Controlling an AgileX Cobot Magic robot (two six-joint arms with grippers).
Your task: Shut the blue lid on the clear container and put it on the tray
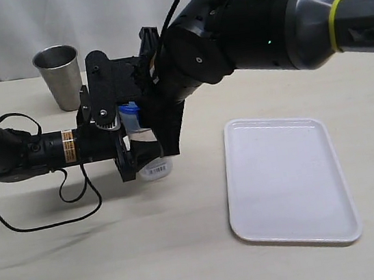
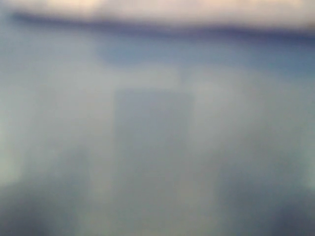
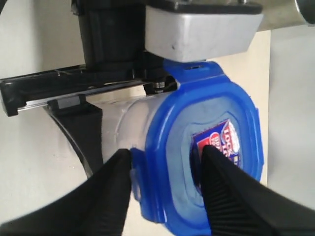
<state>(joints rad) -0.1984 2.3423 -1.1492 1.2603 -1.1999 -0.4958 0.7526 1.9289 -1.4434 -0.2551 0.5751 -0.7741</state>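
The clear container [image 1: 156, 167] stands upright left of the table's middle, and my left gripper [image 1: 136, 158] is shut on its lower part from the left. The blue lid [image 1: 130, 110] sits on top of it. In the right wrist view the blue lid [image 3: 206, 147] faces the camera with its label showing, over the clear container [image 3: 123, 120]. My right gripper [image 3: 165, 157] comes down on it from above: one finger lies against a side flap, the other on the centre panel, pinching the rim. The left wrist view is a blur. The white tray [image 1: 286, 182] lies to the right.
A steel cup [image 1: 60, 77] stands at the back left behind the left arm. The left arm's black cable [image 1: 46, 221] loops over the table at the front left. The right arm's bulky body [image 1: 261, 23] hangs over the table's back.
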